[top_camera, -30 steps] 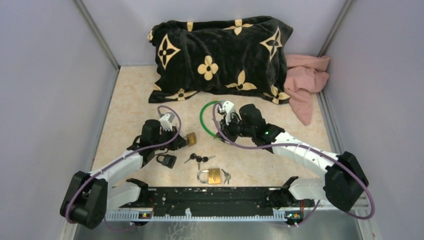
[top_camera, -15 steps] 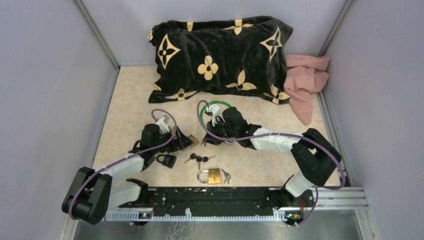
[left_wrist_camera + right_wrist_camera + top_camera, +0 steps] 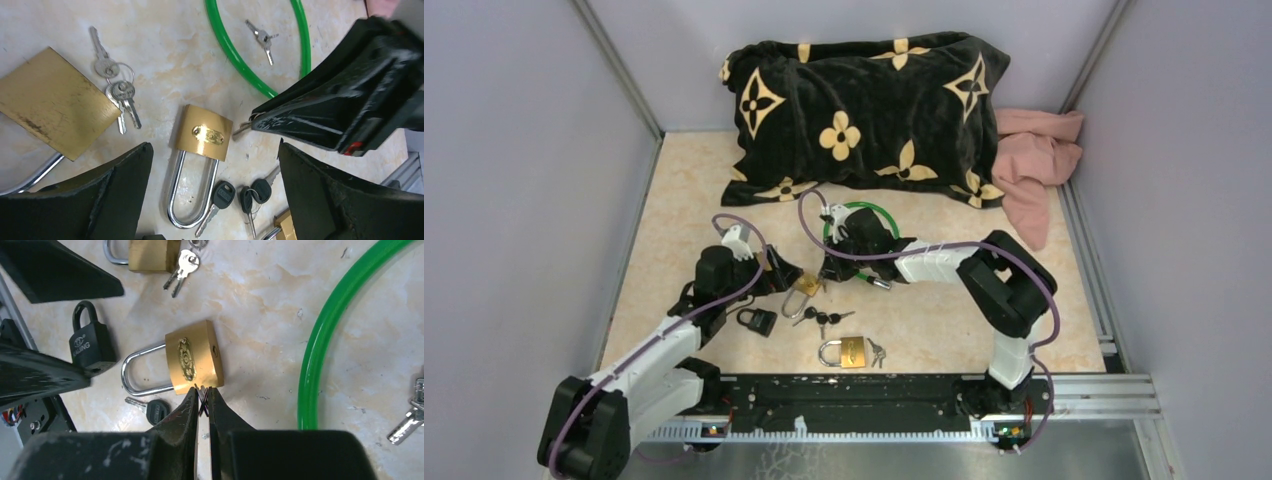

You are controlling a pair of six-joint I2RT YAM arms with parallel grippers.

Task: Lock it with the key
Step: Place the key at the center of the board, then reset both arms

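Note:
A brass padlock [image 3: 204, 134] [image 3: 192, 357] [image 3: 807, 286] with a long steel shackle lies flat on the table. My left gripper [image 3: 214, 150] [image 3: 782, 276] hovers over it, jaws wide open on either side and touching nothing. My right gripper [image 3: 202, 390] [image 3: 829, 268] is shut on a small key [image 3: 202, 397]. The key's tip [image 3: 243, 128] is just beside the padlock's body. A small hole on the padlock's end face sits apart from the key tip.
Near the left arm lies a black padlock [image 3: 757, 320] [image 3: 90, 342]. Black-headed keys [image 3: 824, 318] [image 3: 255, 192] and a second brass padlock [image 3: 849, 351] lie nearer the bases. A green ring [image 3: 856, 232] lies around loose keys [image 3: 262, 37]. A dark pillow [image 3: 864, 110] and pink cloth [image 3: 1034, 160] fill the back.
The left gripper opened and let go of the brass padlock, which now lies on the table. The right gripper moved left with the key up to the padlock.

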